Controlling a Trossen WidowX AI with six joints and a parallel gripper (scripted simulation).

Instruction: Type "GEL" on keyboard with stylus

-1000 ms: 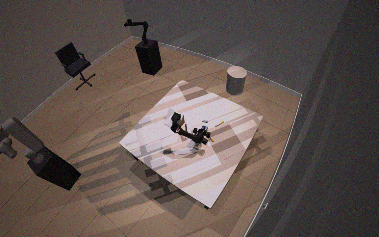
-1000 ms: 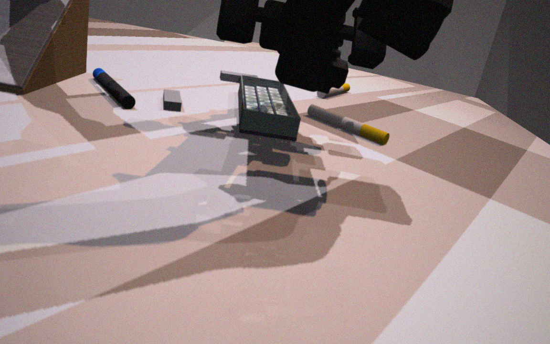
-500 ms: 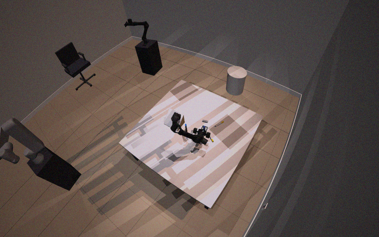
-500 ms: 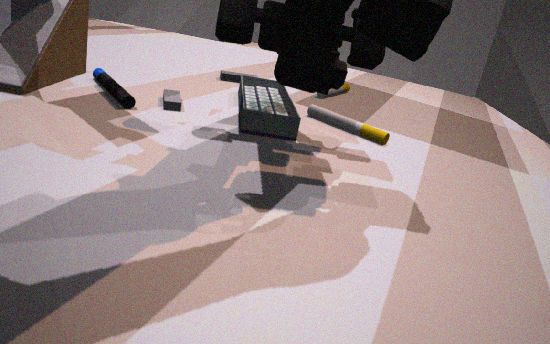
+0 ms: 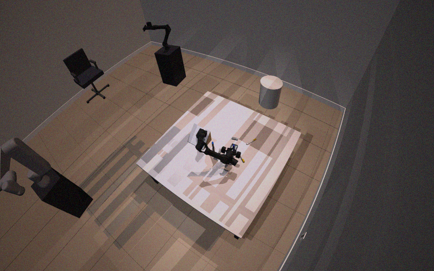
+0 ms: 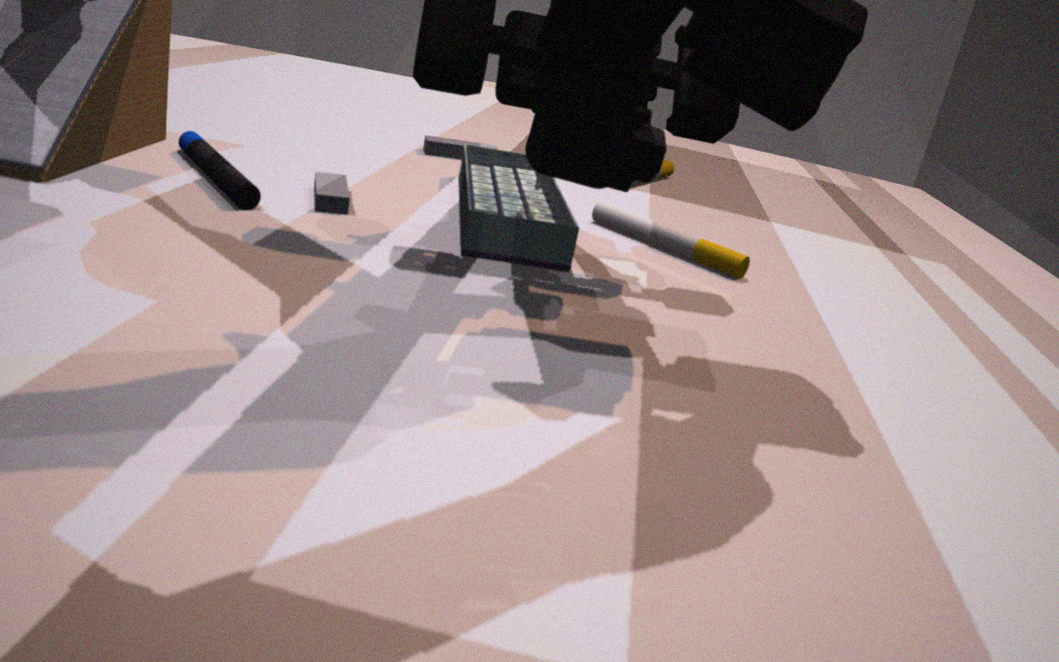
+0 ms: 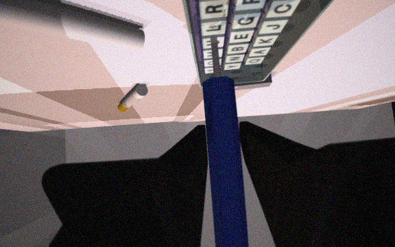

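My gripper (image 7: 222, 131) (image 6: 599, 168) is shut on the blue stylus (image 7: 224, 161), whose thin grey tip points away from me. The dark keyboard (image 6: 517, 240) (image 7: 277, 51) has three columns of white letter keys. In the wrist view the tip lies over the column with R (image 7: 214, 8) and L (image 7: 214, 27), around the U key just beyond L, covering part of that key. The G key (image 7: 246, 20) and E key (image 7: 241, 36) show in the middle column. Whether the tip touches a key I cannot tell. In the exterior view the gripper's body hides the stylus.
A yellow-ended cylinder (image 6: 673, 240) (image 5: 242, 159) lies close to the keyboard, another (image 7: 132, 97) (image 5: 251, 142) farther off. A black cylinder with a blue end (image 6: 221, 171) lies near a wedge stand (image 6: 123, 98). Grey blocks (image 6: 332, 195) (image 6: 443, 147) lie beside and behind the keyboard.
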